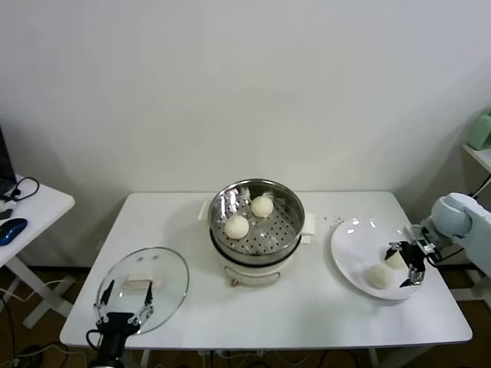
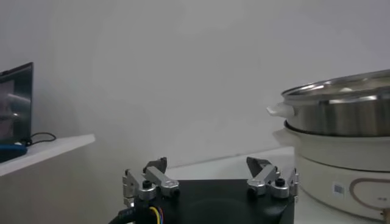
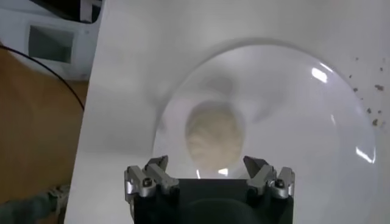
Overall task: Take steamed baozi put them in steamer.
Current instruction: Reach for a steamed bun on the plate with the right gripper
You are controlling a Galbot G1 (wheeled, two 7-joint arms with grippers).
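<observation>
The steamer point(image 1: 257, 244), a steel pot on a cream base, stands mid-table and holds two steamed baozi point(image 1: 237, 227) point(image 1: 262, 205). Two more baozi point(image 1: 379, 276) point(image 1: 397, 260) lie on the white plate point(image 1: 353, 245) at the right. My right gripper point(image 1: 408, 265) is open just over the plate, next to the baozi nearer the edge. In the right wrist view one baozi point(image 3: 213, 137) lies just ahead of the open right gripper point(image 3: 206, 164), not held. My left gripper point(image 1: 123, 303) is open and empty at the front left, and its wrist view point(image 2: 207, 163) shows the steamer point(image 2: 341, 122).
A round glass lid point(image 1: 165, 268) lies flat at the front left, under my left gripper. Crumbs point(image 1: 334, 221) dot the table behind the plate. A side table with a mouse point(image 1: 11, 230) and cables stands at the far left. A shelf point(image 1: 479, 153) is at the right.
</observation>
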